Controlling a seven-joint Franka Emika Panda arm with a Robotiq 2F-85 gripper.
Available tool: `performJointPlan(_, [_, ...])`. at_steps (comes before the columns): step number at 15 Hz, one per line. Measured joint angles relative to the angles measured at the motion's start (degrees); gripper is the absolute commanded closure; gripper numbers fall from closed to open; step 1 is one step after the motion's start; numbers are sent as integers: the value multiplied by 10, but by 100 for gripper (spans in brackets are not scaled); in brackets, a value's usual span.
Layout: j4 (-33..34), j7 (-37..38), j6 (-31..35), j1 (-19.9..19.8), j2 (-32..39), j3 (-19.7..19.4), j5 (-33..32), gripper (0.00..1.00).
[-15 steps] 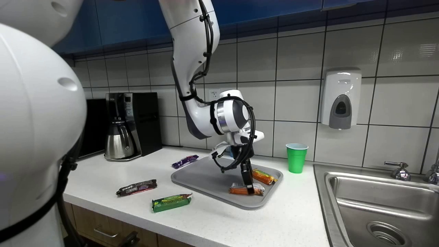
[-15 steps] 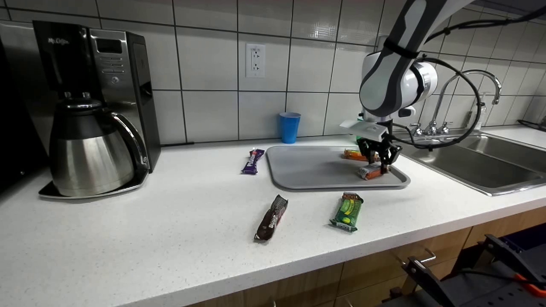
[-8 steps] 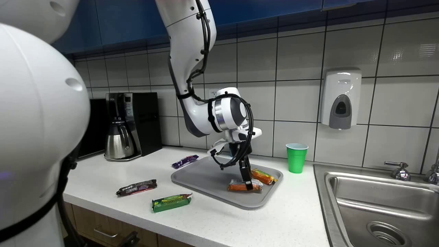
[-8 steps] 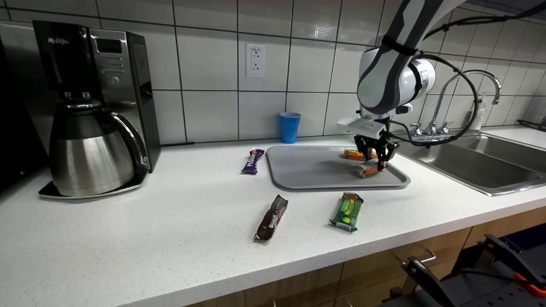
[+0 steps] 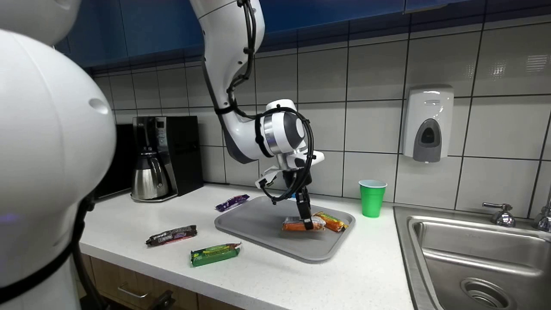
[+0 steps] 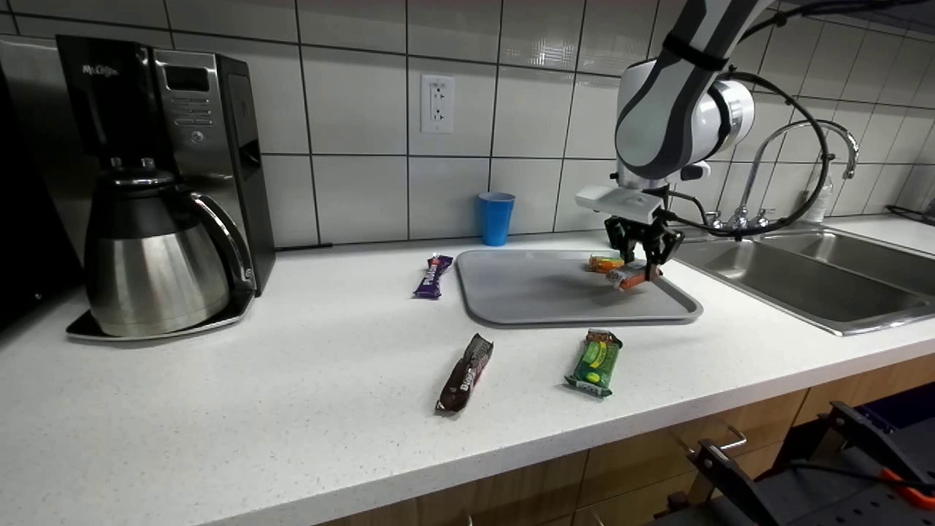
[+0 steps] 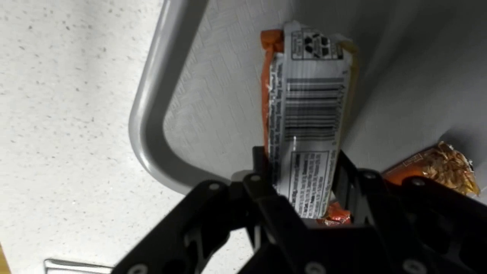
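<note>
a robotiq gripper (image 7: 302, 165) pinches an orange-and-white snack bar (image 7: 312, 108) between its fingertips, apparently just above the gray tray (image 6: 526, 285) beneath it, the pick-up seemingly done and the bar not yet let go, as an orange-and-yellow snack bar (image 5: 333, 223) lies close beside the gripper.

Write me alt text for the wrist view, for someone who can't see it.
A black gripper grips a wrapped bar, barcode side toward the camera, over a gray tray. Part of an orange-and-gold wrapper shows at lower right, partly hidden by the gripper, and white speckled counter lies beyond the tray's rim at left.
</note>
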Motion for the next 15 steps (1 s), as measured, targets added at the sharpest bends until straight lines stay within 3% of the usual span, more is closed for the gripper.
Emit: performJointPlan(15, [-122, -6, -2, 5, -113, 7, -52, 83])
